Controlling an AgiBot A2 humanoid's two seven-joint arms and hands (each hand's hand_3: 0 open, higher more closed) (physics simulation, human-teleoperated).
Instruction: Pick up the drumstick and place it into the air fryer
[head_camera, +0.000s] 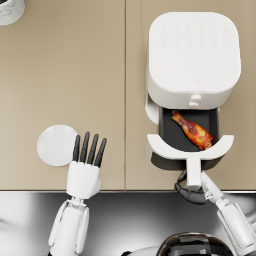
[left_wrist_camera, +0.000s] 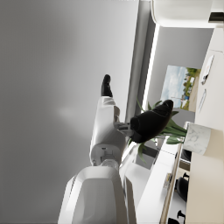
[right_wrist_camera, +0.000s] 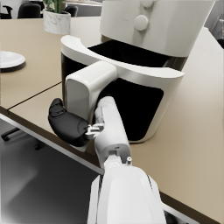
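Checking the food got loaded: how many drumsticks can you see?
1. The drumstick lies in the air fryer's open drawer. None shows elsewhere; the drawer's interior is partly hidden.

Left hand held flat, fingers straight and apart, holding nothing. Right hand curled at the end of its raised forearm; it holds the air fryer drawer's handle.

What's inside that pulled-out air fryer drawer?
A browned drumstick lies on the dark floor of the air fryer drawer. The air fryer covers the drawer's rear part, so that stays unseen.
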